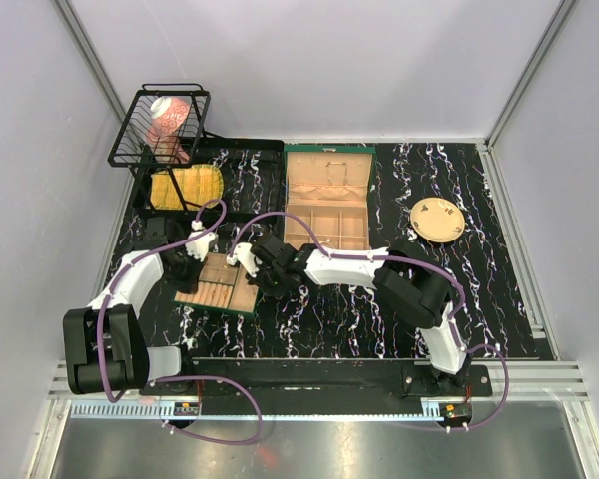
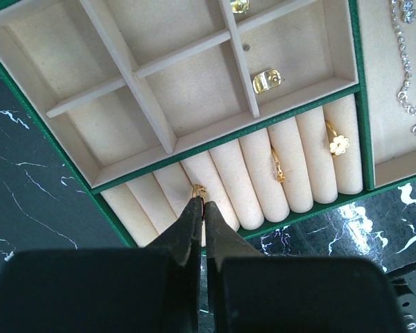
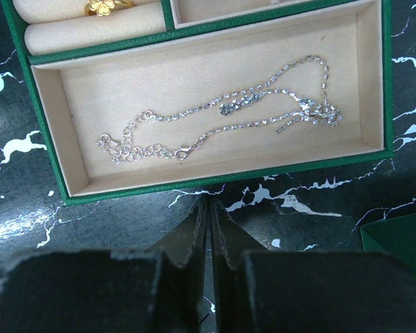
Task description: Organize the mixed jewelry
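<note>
**Left jaws shut at a ring roll, right jaws shut beside the chain compartment**

Top external view: A green tray [image 1: 216, 289] with beige compartments is seen left of centre on the black marbled tabletop [image 1: 359, 319], and both arms are extended over it. An open green box [image 1: 326, 195] is placed above it at upper centre. A round tan plate [image 1: 437, 218] is seen at the right and a wire basket [image 1: 160, 125] at upper left. The jewelry is too small to be made out here.

Left wrist view: The left jaws are pressed together at lower centre. Their tips are set against a small gold ring [image 2: 199, 188], which is lodged between two cushion rolls [image 2: 295, 166]. Whether it is pinched cannot be told. Further right along the rolls, a second gold ring [image 2: 277, 165] and a flower ring [image 2: 338, 144] are tucked in. A gold clip-like piece [image 2: 266, 80] is seen in a square compartment above, and a silver chain [image 2: 405, 62] at the right edge.

Right wrist view: The right jaws are drawn together at bottom centre with nothing between them, over the tabletop just outside the tray's green rim. The silver chain is spread loosely across the long compartment at mid-frame. The flower ring is seen at upper left.
</note>
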{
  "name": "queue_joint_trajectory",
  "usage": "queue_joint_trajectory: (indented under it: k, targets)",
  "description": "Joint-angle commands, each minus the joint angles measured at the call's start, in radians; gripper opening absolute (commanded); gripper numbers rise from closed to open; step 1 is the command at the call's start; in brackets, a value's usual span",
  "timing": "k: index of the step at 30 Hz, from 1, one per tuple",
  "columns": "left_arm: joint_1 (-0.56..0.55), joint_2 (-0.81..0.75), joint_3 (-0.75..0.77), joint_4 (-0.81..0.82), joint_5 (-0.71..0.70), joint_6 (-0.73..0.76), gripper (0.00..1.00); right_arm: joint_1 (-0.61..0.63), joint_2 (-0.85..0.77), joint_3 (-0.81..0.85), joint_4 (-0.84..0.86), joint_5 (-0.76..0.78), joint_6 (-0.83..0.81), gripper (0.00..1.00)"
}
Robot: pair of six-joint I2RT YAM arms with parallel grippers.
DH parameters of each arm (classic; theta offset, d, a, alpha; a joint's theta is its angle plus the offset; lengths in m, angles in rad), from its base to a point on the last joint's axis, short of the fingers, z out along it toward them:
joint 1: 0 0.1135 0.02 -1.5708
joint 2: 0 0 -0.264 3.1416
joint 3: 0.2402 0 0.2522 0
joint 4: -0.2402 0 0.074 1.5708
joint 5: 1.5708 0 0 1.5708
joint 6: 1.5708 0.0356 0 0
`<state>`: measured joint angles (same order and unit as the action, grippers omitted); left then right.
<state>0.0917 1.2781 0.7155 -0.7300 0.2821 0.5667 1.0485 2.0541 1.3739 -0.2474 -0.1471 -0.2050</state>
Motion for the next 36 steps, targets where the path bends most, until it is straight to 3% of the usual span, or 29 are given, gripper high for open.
queue_joint_trajectory:
  k: [1,12,36]
  targets:
    - [-0.003,0.015,-0.013,0.027,-0.037,-0.03,0.0,0.011,-0.028,-0.006,0.007,0.02,-0.008,0.11]
    - [-0.001,0.081,-0.014,0.05,-0.061,-0.042,0.0,0.011,-0.028,-0.006,0.003,0.017,-0.008,0.11]
    - [0.046,0.033,0.001,0.047,-0.077,-0.062,0.0,0.011,-0.02,-0.006,0.005,0.011,-0.008,0.11]
